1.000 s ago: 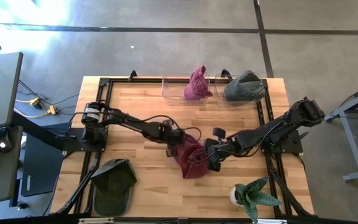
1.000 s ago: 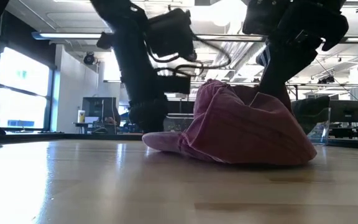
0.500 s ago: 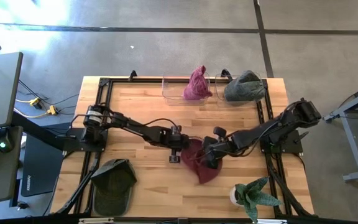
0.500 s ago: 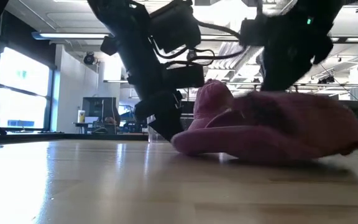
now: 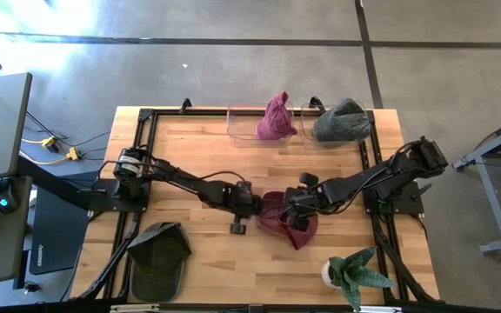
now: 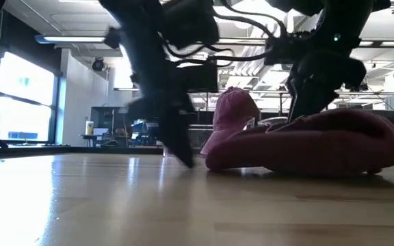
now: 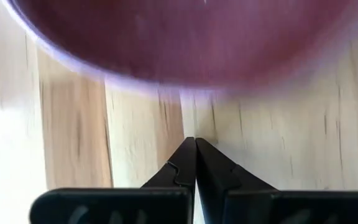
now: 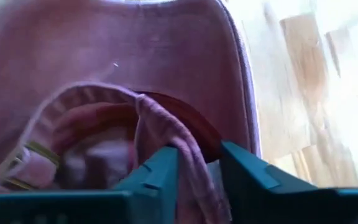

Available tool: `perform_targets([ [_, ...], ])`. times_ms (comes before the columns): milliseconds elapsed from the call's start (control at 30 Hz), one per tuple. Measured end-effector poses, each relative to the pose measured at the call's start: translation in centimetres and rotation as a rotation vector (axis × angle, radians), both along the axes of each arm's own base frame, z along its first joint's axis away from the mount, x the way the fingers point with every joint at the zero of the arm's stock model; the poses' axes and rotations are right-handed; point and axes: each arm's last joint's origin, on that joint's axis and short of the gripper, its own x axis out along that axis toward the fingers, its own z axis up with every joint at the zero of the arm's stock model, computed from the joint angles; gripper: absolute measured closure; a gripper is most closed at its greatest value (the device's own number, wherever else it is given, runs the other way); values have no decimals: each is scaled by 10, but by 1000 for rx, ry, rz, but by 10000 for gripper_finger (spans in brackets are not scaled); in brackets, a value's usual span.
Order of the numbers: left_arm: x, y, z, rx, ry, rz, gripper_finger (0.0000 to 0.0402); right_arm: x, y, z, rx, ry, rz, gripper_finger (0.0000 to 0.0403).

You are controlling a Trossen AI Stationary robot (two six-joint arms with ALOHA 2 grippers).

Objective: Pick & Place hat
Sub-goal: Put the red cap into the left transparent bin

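The maroon hat (image 5: 287,223) lies flattened on the wooden table (image 5: 190,148) near its middle, and the low view shows it spread wide (image 6: 313,147). My left gripper (image 5: 254,211) is shut just left of the hat. Its tips (image 7: 196,143) point down at bare wood, a little short of the hat's edge (image 7: 185,74). My right gripper (image 5: 299,215) slants down onto the hat from the right. Its teal fingers stand apart (image 8: 199,163) with a fold of the hat between them. My right gripper has a fold of the hat's inner rim (image 8: 166,130) running down between its parted fingers and lying against the inner side of one finger (image 8: 166,165). The fingers come from above, slanting in from the table's right. The hat rests on the table under them.
Two clear bins stand at the far edge, one with a pink hat (image 5: 275,117), the other with a grey-green hat (image 5: 342,122). A dark green cap (image 5: 157,256) lies near the front left. A potted plant (image 5: 352,274) stands at the front right.
The hat has slid a little toward the table's right and turned. It has sunk from a heaped shape to a low, wide spread. My left gripper has moved toward the table's front, staying shut. My right gripper has dipped toward the hat.
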Motion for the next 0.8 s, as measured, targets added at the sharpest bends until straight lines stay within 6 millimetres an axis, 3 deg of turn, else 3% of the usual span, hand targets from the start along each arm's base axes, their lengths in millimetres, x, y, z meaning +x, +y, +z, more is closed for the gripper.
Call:
perform_targets([
  [167, -15, -15, 19, 146, -2, 17, 400, -9, -2, 24, 33, -74, 17, 228],
  [400, -19, -46, 33, 213, -118, -58, 399, -24, -2, 55, 35, -191, 39, 211],
  [800, -16, -52, 35, 213, -166, -104, 399, -17, -1, 44, 17, -108, 250, 183],
])
